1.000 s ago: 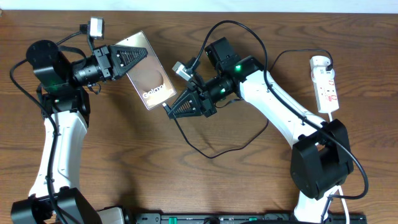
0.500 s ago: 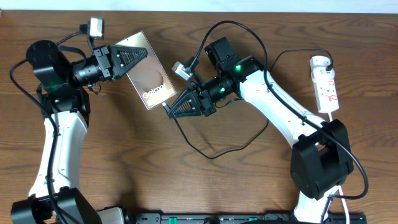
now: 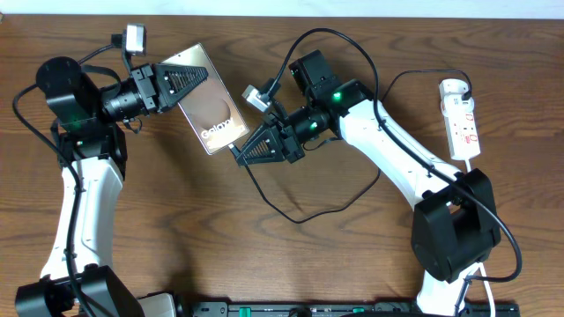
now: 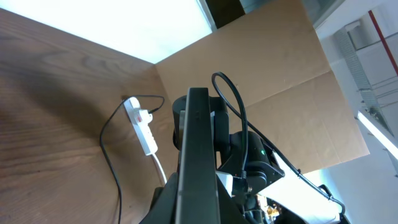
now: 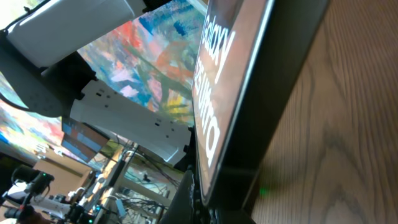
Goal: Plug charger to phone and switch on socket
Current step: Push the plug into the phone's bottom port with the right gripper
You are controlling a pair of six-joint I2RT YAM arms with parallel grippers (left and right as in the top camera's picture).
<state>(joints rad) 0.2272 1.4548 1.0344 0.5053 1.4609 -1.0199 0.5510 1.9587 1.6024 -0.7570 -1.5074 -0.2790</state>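
- you have the left gripper (image 3: 201,77) with its jaws pinched on the upper end of the phone (image 3: 216,110). the right gripper (image 3: 238,153) has its jaws pressed together on the plug end of the charger (image 3: 300,220).
- overhead: the phone is held out over the table (image 3: 176,220), slanting, with its lettered end lowest and nearest the right gripper's tips.
- overhead: those tips sit right at the phone's lower edge. you cannot tell from here whether the plug is seated in the port.
- overhead: the charger's thin black cable drops from the right gripper, loops across the wood and climbs back toward the right arm.
- overhead: the socket (image 3: 462,119) lies near the table's right edge, well apart from both grippers. a thin black lead arcs in to its far end.
- left wrist: you see the phone edge-on, a dark upright slab rising from between the fingers at the bottom of the view.
- left wrist: the right arm sits just behind the phone. the socket lies on the wood to the left with a thin cable curving off it, and a cardboard panel (image 4: 280,74) stands behind.
- right wrist: the phone's lettered face and dark edge fill the view at a tilt, very close, with wood grain to the right. the plug tip is too dark to make out.
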